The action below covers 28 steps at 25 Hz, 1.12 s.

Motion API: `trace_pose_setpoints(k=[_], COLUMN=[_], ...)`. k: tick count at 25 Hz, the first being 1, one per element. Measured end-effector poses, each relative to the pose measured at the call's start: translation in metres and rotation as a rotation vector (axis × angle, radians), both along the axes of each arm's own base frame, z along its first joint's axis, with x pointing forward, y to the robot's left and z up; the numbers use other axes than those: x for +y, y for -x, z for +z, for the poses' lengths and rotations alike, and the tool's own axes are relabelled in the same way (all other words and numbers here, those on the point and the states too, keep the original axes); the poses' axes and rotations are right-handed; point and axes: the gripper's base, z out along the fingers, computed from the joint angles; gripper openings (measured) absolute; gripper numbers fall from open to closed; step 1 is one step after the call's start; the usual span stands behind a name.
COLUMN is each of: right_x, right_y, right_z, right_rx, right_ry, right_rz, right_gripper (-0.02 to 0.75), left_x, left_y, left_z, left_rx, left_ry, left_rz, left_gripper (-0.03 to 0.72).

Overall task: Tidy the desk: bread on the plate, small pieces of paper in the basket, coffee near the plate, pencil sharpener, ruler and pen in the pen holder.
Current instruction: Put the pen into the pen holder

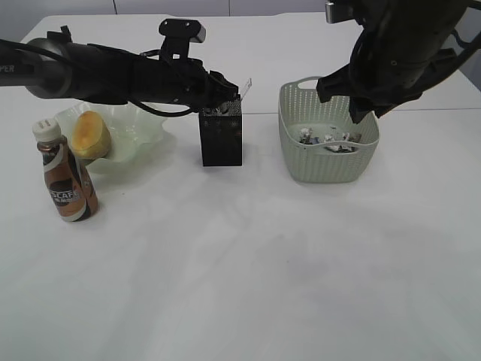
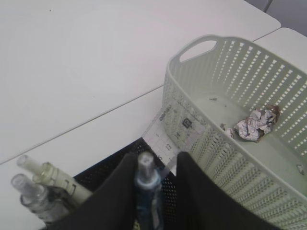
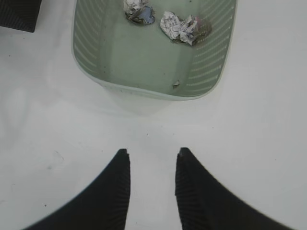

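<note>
Coffee (image 1: 66,174) nearest, left; bread (image 1: 90,134) on plate (image 1: 143,129). Crumpled papers (image 3: 181,26) in basket (image 1: 294,150). Ruler (image 2: 168,135), pen (image 2: 146,184) in pen holder (image 1: 222,140); left gripper (image 2: 153,179) loosely around pen. Right gripper (image 3: 152,165) parted, empty.

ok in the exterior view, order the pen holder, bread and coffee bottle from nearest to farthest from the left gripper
1. pen holder: directly beneath the left gripper, mid-table.
2. bread: well to the left, on the plate.
3. coffee bottle: farthest, front-left, beside the plate.
</note>
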Motion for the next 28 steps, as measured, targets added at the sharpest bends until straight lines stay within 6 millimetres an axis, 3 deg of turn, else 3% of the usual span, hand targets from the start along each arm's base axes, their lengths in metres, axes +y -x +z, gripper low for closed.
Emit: trace_pose_setpoints(k=[3, 9, 20, 28], right_x=[0.0, 0.0, 0.0, -0.002], right_y=[0.0, 0.0, 0.0, 0.004], right_z=[0.0, 0.0, 0.0, -0.002], right_rx=[0.0, 0.002, 0.005, 0.051], right_ry=[0.0, -0.001, -0.004, 0.016], right_rz=[0.0, -0.001, -0.002, -0.019], right_gripper=[0.239, 0.239, 0.239, 0.239], left_x=[0.0, 0.002, 0.006, 0.01], left_y=[0.0, -0.001, 0.001, 0.01], left_z=[0.0, 0.001, 0.037, 0.076], left_rx=[-0.001, -0.02, -0.094, -0.214], left_ry=[-0.002, -0.036, -0.035, -0.116], left_rz=[-0.001, 0.003, 0.037, -0.016], left_gripper=[0.25, 0.267, 0.267, 0.267])
